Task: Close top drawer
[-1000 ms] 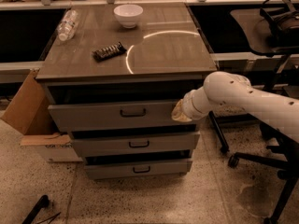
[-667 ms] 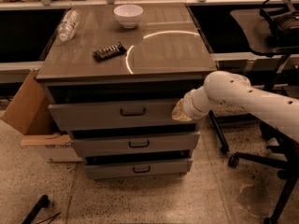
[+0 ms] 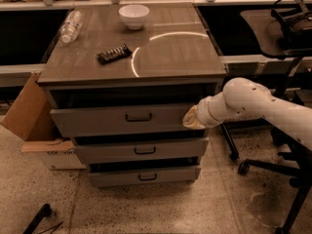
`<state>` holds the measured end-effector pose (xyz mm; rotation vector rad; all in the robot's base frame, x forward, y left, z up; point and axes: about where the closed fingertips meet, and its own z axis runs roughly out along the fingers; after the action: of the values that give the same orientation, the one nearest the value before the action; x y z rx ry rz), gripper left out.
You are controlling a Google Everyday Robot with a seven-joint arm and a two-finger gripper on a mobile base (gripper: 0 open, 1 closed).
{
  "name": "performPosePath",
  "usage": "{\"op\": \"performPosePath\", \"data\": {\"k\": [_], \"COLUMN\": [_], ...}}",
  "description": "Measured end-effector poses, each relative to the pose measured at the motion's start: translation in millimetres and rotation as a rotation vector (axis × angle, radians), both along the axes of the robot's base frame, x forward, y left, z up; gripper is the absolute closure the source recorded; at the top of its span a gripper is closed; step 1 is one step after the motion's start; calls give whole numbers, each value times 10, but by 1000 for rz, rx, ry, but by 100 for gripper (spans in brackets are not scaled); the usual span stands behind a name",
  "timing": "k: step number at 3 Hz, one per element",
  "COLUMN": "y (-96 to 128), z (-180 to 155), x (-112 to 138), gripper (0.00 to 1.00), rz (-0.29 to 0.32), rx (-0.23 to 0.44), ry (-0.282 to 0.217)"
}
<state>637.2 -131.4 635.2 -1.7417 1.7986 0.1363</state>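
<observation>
Nothing has shifted: my gripper (image 3: pixel 193 119) still leans on the top drawer (image 3: pixel 117 121) under the table's (image 3: pixel 170 57) front-right corner. The drawer remains ajar, and I cannot tell whether the gripper is spread or pressed together.

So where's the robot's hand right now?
In the camera view, the gripper is at the right end of the top drawer, right of its handle.

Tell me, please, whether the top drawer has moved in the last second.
No. The top drawer juts as far out from under the cabinet top as before; the gripper stays at the right end of its front.
</observation>
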Motion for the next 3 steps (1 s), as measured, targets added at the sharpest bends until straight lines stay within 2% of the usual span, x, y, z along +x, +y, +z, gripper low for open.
{"op": "performPosePath", "data": {"k": [1, 2, 3], "y": [-2, -8, -11], "z": [-1, -2, 0], "x": [1, 155, 159], "gripper": [100, 100, 100], "rz": [0, -30, -30], "rx": [0, -1, -2], "ry": [0, -3, -2]}}
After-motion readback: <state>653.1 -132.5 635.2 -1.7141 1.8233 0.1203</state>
